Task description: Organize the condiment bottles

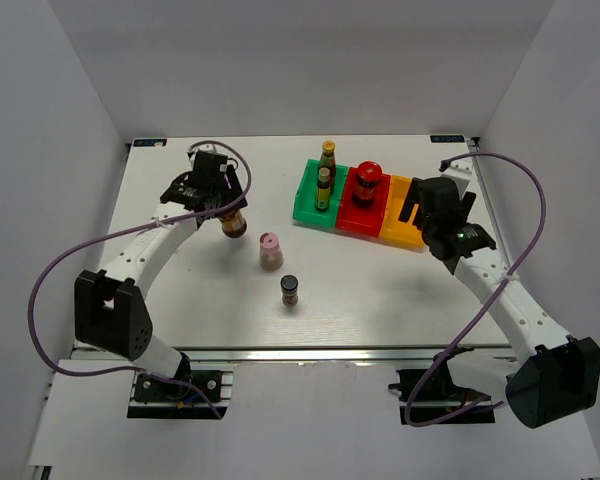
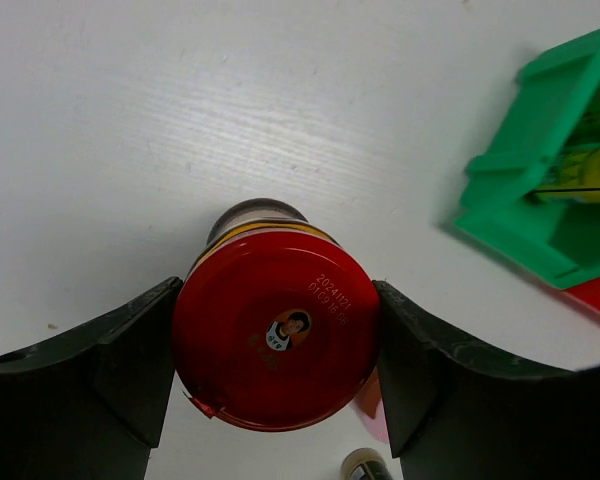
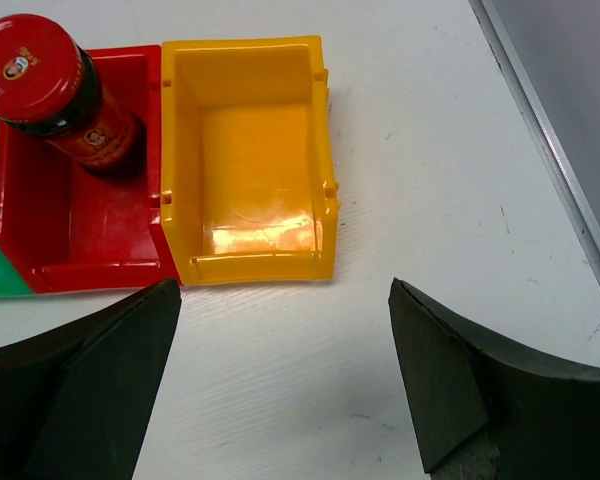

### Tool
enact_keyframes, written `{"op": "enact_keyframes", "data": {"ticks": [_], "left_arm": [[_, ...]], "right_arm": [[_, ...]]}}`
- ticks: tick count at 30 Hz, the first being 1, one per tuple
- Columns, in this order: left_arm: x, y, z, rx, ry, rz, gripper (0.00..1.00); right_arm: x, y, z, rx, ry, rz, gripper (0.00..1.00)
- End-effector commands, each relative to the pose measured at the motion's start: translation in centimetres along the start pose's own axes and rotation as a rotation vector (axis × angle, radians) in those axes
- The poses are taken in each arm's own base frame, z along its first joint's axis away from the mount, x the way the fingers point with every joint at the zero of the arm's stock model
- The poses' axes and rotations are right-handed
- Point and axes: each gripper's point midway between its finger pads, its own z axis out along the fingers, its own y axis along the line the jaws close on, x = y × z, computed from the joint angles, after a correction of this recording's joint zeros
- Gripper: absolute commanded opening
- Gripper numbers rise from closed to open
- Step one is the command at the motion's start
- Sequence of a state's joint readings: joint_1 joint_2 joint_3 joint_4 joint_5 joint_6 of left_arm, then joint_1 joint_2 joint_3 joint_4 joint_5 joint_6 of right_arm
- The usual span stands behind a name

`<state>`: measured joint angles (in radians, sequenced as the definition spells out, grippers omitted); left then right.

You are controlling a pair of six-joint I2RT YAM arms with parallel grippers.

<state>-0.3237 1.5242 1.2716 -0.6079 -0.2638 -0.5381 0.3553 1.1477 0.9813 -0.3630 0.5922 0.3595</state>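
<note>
The left gripper (image 2: 277, 355) is closed on a red-lidded jar (image 1: 234, 223). Its black fingers (image 2: 130, 360) press on the red lid, one on each side. This is at the far-left part of the white table (image 1: 180, 300). In the wrist view the jar looks a bit tilted. If its base touches the table or not, I cannot tell.

The right gripper (image 3: 283, 300) is wide open w/ nothing btw. its fingers. It hangs at the near side of the orange bin (image 3: 250, 150), on the right of the table.

Other bottles: the pink-lidded jar (image 1: 270, 250) stands upright near the table centre, a little right of the held jar and apart from it. The black-lidded jar (image 1: 290, 290) stands nearer to the arms' bases, close to the pink one but not touching.

In the green bin (image 1: 302, 205) are 2 slim dark bottles w/ yellow labels, both upright: the rear slim bottle (image 1: 328, 155) and the front slim bottle (image 1: 324, 188). The red bin (image 1: 355, 222) holds a second red-lidded jar (image 1: 368, 183), upright, at its far end. The 3 bins stand side by side and touch: green, red, orange from left to right.
</note>
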Motion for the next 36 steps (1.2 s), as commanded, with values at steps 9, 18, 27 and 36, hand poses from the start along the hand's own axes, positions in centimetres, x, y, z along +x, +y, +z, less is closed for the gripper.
{"op": "enact_keyframes", "data": {"ticks": [9,18,27,36], "left_arm": [[-9.0,-13.3,-6.8,0.39,-0.265,0.126,0.23],[-6.2,-22.9,-7.8,0.612,-0.214,0.276,0.19],[-4.5,-30.0,-8.9,0.763,-0.198,0.357,0.2],[-0.6,-34.7,-5.6,0.854,-0.132,0.404,0.21]], "right_arm": [[-0.9,-1.6,-0.1,0.07,-0.066,0.072,0.89],[0.4,-5.6,0.5,0.166,-0.044,0.18,0.89],[0.9,-6.6,0.6,0.177,-0.031,0.193,0.89],[1.4,-7.2,1.0,0.18,-0.036,0.201,0.89]]}}
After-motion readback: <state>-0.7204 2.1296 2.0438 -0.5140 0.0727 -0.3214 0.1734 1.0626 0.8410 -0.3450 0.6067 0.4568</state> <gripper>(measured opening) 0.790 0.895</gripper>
